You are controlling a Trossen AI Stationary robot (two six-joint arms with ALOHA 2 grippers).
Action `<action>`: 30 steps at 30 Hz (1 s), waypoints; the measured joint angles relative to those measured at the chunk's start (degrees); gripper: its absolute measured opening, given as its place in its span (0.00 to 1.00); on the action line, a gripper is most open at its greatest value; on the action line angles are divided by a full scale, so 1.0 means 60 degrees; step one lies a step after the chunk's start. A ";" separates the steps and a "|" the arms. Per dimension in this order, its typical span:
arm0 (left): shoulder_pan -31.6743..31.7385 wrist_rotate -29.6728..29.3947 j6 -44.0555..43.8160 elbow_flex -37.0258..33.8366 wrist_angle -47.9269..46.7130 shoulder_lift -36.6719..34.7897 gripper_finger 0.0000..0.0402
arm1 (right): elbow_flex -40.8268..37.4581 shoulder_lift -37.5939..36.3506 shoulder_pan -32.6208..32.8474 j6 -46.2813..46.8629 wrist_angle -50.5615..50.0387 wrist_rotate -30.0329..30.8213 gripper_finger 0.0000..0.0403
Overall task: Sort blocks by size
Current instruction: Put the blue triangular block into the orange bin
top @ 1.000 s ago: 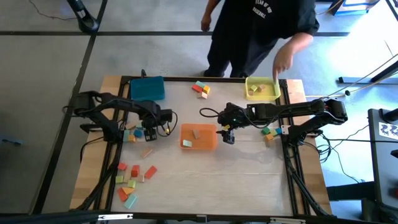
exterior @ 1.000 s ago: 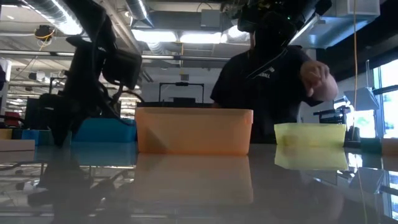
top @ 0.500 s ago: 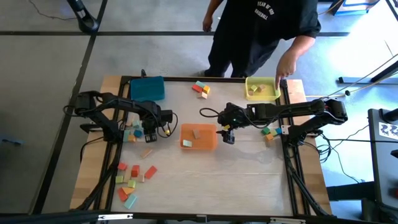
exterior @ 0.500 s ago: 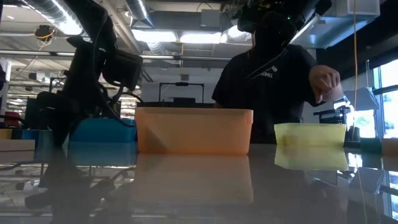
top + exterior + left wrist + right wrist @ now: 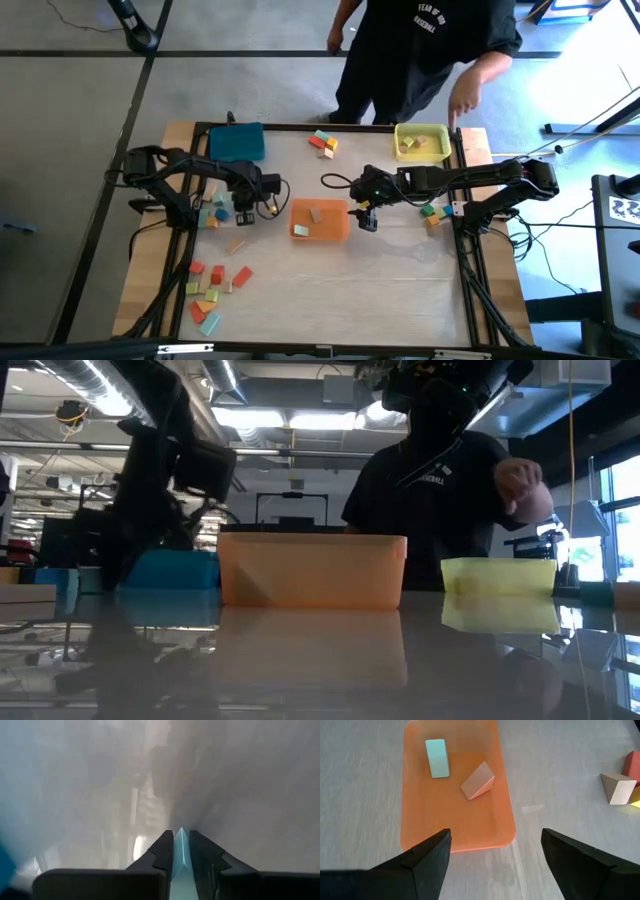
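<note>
A: The left claw (image 5: 181, 851) is pinching a thin light-blue block (image 5: 180, 862) between its fingers, jaws nearly together, the block standing edge-on in the grip. Everything past it in the wrist view is washing out to grey.

B: And from above, that left claw (image 5: 243, 213) is sitting just left of the orange tray (image 5: 320, 220), near the blocks at the bench's (image 5: 400, 290) left edge. The held block itself is hiding under the arm there.

A: At table height the left arm is only showing as a dark shape; the tray's contents are blocked by its wall.

B: The right claw (image 5: 492, 852) is gaping wide, holding nothing, hanging over the tray's near rim. A light-blue bar (image 5: 437, 758) and a tan wedge (image 5: 478, 781) are lying inside, apart from the fingers.

A: A person's hand (image 5: 462, 98) is hovering by the yellow tray (image 5: 421, 141).
</note>
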 joint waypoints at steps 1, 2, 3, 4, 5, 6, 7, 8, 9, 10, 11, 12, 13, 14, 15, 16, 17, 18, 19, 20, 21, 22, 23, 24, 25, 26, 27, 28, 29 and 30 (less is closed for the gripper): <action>0.0001 0.0005 0.0037 0.0078 -0.0029 -0.0004 0.09 | 0.0000 0.0000 0.0001 0.0000 -0.0007 0.0000 0.76; -0.0001 0.0037 0.0062 0.0137 -0.0079 -0.0004 0.08 | 0.0000 0.0000 -0.0002 0.0000 -0.0007 0.0000 0.76; -0.0007 0.0090 0.0086 0.0218 -0.0123 -0.0004 0.08 | 0.0000 0.0000 -0.0002 0.0000 -0.0012 0.0000 0.76; -0.0014 0.0099 0.0117 0.0286 -0.0111 -0.0006 0.08 | 0.0000 0.0000 -0.0002 0.0000 -0.0016 0.0000 0.76; -0.0018 0.0135 0.0142 0.0368 -0.0106 -0.0010 0.08 | 0.0000 0.0000 -0.0002 0.0000 -0.0014 0.0000 0.76; -0.0018 0.0143 0.0166 0.0426 -0.0099 -0.0011 0.08 | 0.0000 0.0000 -0.0002 0.0000 -0.0014 0.0000 0.76; -0.0015 0.0144 0.0223 0.0492 -0.0111 -0.0011 0.08 | 0.0000 0.0000 -0.0001 0.0000 -0.0018 0.0000 0.76; -0.0018 0.0151 0.0252 0.0551 -0.0120 -0.0011 0.08 | 0.0000 0.0000 0.0001 -0.0004 -0.0017 -0.0002 0.76; -0.0018 0.0161 0.0252 0.0614 -0.0123 -0.0014 0.09 | 0.0000 0.0000 0.0001 0.0000 -0.0018 0.0000 0.76; -0.0021 0.0168 0.0256 0.0672 -0.0133 -0.0015 0.09 | 0.0000 0.0000 0.0001 0.0000 -0.0018 0.0000 0.76; -0.0024 0.0181 0.0288 0.0719 -0.0128 -0.0018 0.09 | 0.0000 0.0000 0.0001 -0.0004 -0.0024 0.0000 0.76; -0.0025 0.0187 0.0311 0.0759 -0.0125 -0.0020 0.09 | 0.0000 0.0000 0.0001 -0.0004 -0.0035 0.0000 0.76; -0.0025 0.0195 0.0326 0.0793 -0.0125 -0.0022 0.09 | 0.0000 0.0000 0.0001 0.0000 -0.0042 0.0000 0.76; -0.0025 0.0210 0.0340 0.0822 -0.0124 -0.0023 0.08 | 0.0000 0.0000 0.0001 0.0000 -0.0049 0.0000 0.76; -0.0025 0.0216 0.0347 0.0850 -0.0133 -0.0026 0.08 | 0.0000 0.0000 0.0001 0.0000 -0.0054 0.0000 0.76; -0.0025 0.0216 0.0348 0.0869 -0.0130 -0.0029 0.08 | 0.0000 0.0000 0.0001 0.0000 -0.0051 0.0000 0.76; -0.0029 0.0216 0.0354 0.0887 -0.0126 -0.0035 0.08 | 0.0000 0.0000 0.0001 0.0000 -0.0054 -0.0001 0.76; -0.0036 0.0218 0.0350 0.0887 -0.0118 -0.0087 0.08 | 0.0000 0.0000 0.0001 0.0000 -0.0054 0.0000 0.76; -0.0036 0.0220 0.0350 0.0887 -0.0099 -0.0153 0.08 | 0.0000 0.0000 0.0001 0.0000 -0.0058 0.0000 0.76; -0.0046 0.0220 0.0341 0.0887 -0.0055 -0.0245 0.08 | 0.0000 0.0000 0.0001 0.0000 -0.0059 0.0000 0.76; -0.0064 0.0220 0.0318 0.0890 -0.0019 -0.0356 0.09 | 0.0000 0.0000 0.0001 0.0000 -0.0058 0.0000 0.76; -0.0082 0.0222 0.0301 0.0894 -0.0017 -0.0459 0.09 | 0.0000 0.0000 0.0001 0.0000 -0.0065 0.0000 0.76; -0.0103 0.0230 0.0262 0.0894 -0.0016 -0.0587 0.09 | 0.0000 0.0000 0.0001 0.0000 -0.0065 0.0000 0.76; -0.0130 0.0235 0.0221 0.0894 0.0013 -0.0722 0.09 | 0.0000 0.0000 0.0001 0.0000 -0.0065 0.0000 0.76; -0.0160 0.0241 0.0153 0.0894 0.0082 -0.0870 0.09 | 0.0000 0.0000 0.0001 0.0000 -0.0065 0.0000 0.76; -0.0186 0.0244 0.0120 0.0894 0.0175 -0.1018 0.08 | 0.0000 0.0000 0.0001 0.0000 -0.0062 0.0000 0.76; -0.0225 0.0248 0.0090 0.0894 0.0299 -0.1145 0.08 | 0.0000 0.0000 0.0001 0.0000 -0.0065 0.0000 0.76; -0.0244 0.0249 0.0068 0.0894 0.0424 -0.1296 0.08 | 0.0000 0.0000 0.0001 0.0000 -0.0063 -0.0002 0.76; -0.0251 0.0249 0.0046 0.0894 0.0523 -0.1442 0.08 | 0.0000 0.0000 0.0001 0.0000 -0.0063 -0.0004 0.76; -0.0277 0.0249 0.0005 0.0894 0.0620 -0.1592 0.08 | 0.0000 0.0000 0.0001 0.0000 -0.0069 0.0000 0.76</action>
